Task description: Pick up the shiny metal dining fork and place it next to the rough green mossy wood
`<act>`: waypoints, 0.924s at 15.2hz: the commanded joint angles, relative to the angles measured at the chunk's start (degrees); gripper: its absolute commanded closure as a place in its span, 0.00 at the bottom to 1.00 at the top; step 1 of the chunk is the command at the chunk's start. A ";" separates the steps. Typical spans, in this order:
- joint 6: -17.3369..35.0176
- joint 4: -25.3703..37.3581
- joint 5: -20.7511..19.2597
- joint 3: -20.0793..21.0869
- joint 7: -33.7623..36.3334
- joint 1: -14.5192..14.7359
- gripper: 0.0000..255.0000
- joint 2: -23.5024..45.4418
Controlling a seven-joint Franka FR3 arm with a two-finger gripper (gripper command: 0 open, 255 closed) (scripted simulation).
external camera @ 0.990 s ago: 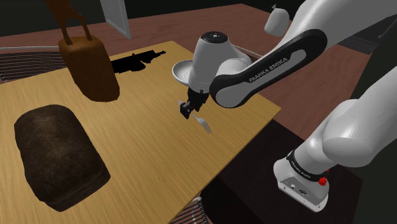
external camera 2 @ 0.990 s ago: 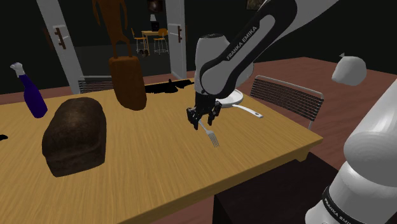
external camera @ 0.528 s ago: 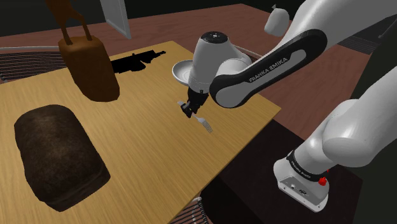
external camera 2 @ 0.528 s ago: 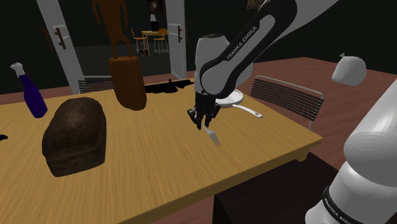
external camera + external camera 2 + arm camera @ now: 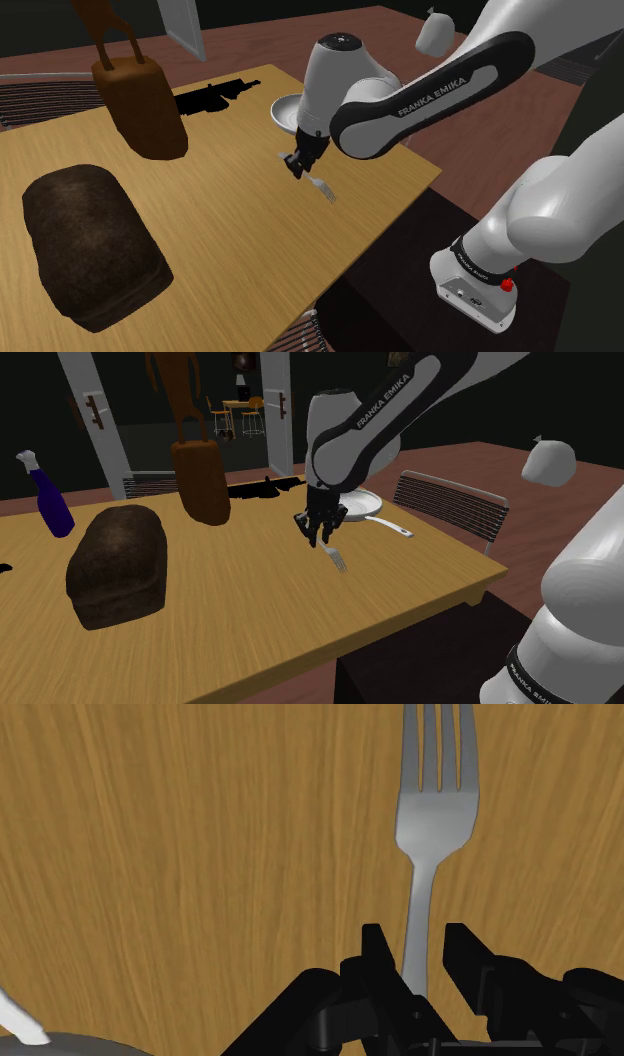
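Note:
A shiny grey metal fork (image 5: 432, 814) has its handle clasped between the black fingers of my gripper (image 5: 412, 966), which is shut on it. Its tines point away from the hand. The gripper (image 5: 297, 167) hangs over the wooden table near its right edge in the shoulder view, and the fork (image 5: 322, 187) slants down from it toward the tabletop. In the second exterior view the gripper (image 5: 320, 532) holds the fork (image 5: 336, 558) the same way. The rough wood, a dark brown lump (image 5: 90, 245) (image 5: 118, 564), lies far across the table from the gripper.
A brown handled bag-like object (image 5: 140, 105) stands at the back. A flat black gun-shaped thing (image 5: 210, 97) and a grey dish (image 5: 285, 110) lie just behind the gripper. A blue bottle (image 5: 48, 502) stands at the far end, and a chair (image 5: 450, 502) is beside the table.
The hand has risen a little and drawn toward the back of the table, carrying the fork's handle up with it. The other objects have not moved.

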 commanded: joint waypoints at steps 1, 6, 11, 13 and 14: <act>-1.68 0.57 0.79 -0.18 -0.70 0.15 1.00 -1.17; -5.90 2.15 2.34 -0.64 -2.04 0.54 1.00 -3.99; -10.10 4.05 3.41 -1.13 -3.04 0.83 1.00 -6.41; -11.77 4.90 3.74 -1.32 -3.37 0.92 1.00 -7.27; -12.19 5.12 3.81 -1.37 -3.44 0.94 1.00 -7.47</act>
